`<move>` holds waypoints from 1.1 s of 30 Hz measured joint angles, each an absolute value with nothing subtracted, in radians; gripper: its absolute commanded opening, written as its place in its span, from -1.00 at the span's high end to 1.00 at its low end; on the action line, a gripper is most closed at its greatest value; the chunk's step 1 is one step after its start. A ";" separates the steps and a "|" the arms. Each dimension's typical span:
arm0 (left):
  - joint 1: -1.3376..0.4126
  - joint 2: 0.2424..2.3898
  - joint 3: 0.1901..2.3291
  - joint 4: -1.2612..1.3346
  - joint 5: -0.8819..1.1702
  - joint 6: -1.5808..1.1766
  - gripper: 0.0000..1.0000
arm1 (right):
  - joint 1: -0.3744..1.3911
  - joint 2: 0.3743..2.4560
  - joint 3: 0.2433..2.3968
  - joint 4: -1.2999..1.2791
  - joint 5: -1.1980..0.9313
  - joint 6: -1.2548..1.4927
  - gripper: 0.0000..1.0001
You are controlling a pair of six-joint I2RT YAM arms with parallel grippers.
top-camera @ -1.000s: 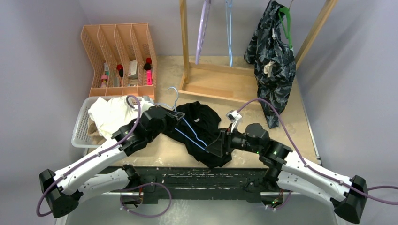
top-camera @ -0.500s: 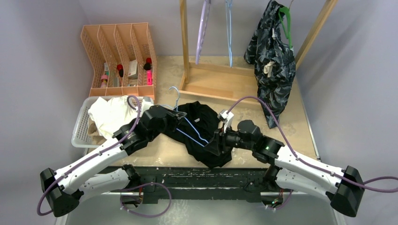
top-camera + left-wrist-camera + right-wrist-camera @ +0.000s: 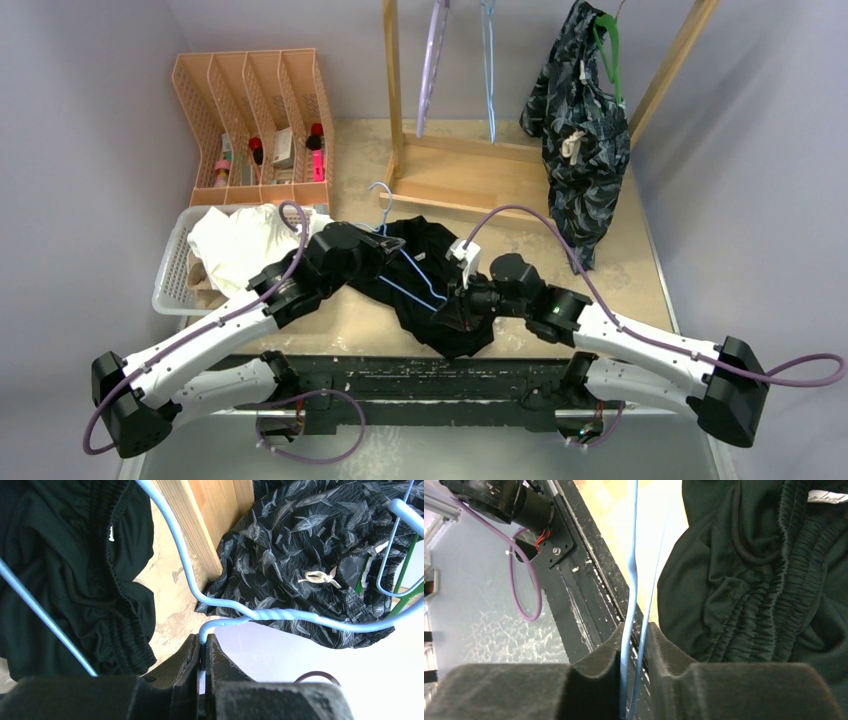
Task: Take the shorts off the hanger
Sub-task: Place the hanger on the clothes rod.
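Observation:
Black shorts [image 3: 445,262] lie crumpled on the table near its front edge, with a light-blue wire hanger [image 3: 408,277] held above them. My left gripper [image 3: 390,243] is shut on the hanger's wire just below its twisted neck [image 3: 280,615]. My right gripper [image 3: 447,305] has its pads closing on two wires of the hanger [image 3: 631,555] at its lower end, beside the black waistband [image 3: 764,580]. Dark patterned shorts [image 3: 582,140] hang on a green hanger at the rack's right. White shorts [image 3: 240,245] lie in the basket.
A white basket [image 3: 172,272] sits at the left, behind it an orange organiser [image 3: 255,110]. The wooden rack [image 3: 450,175] stands at the back with a purple hanger [image 3: 432,70] and a blue one [image 3: 488,70]. The table's front edge lies just below the shorts.
My right arm has reached left to the hanger's lower end and its jaws are closing round the wires. The left gripper kept its hold and shifted slightly right.

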State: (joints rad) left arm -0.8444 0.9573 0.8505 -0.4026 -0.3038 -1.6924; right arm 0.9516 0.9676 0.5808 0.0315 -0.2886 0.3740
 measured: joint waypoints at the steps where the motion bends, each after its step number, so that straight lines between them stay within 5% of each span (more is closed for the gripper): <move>1: -0.844 0.957 0.850 -0.403 -0.304 -1.692 1.00 | 0.953 0.966 0.581 0.030 -0.287 0.371 0.76; 5: -0.844 0.952 0.850 -0.404 -0.308 -1.692 0.91 | 0.956 0.945 0.581 0.013 -0.265 0.373 1.00; 12: -0.844 0.942 0.850 -0.387 -0.303 -1.650 -0.34 | 0.956 0.886 0.590 -0.039 -0.241 0.416 1.00; 15: -0.844 0.943 0.851 -0.370 -0.291 -1.613 -0.65 | 0.956 0.868 0.591 -0.060 -0.245 0.471 1.00; 21: -0.844 0.984 0.878 -0.351 -0.239 -1.535 -0.82 | 0.956 0.765 0.547 -0.067 -0.224 0.627 1.00; 33: -0.844 1.059 0.984 -0.297 -0.105 -1.355 -0.84 | 0.956 0.680 0.535 -0.263 0.019 0.863 1.00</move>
State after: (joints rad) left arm -0.8444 1.0588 0.9836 -0.2966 -0.1047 -1.3552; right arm 0.9558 0.6796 0.5346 -0.2626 0.0193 0.8631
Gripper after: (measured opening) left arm 0.925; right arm 0.012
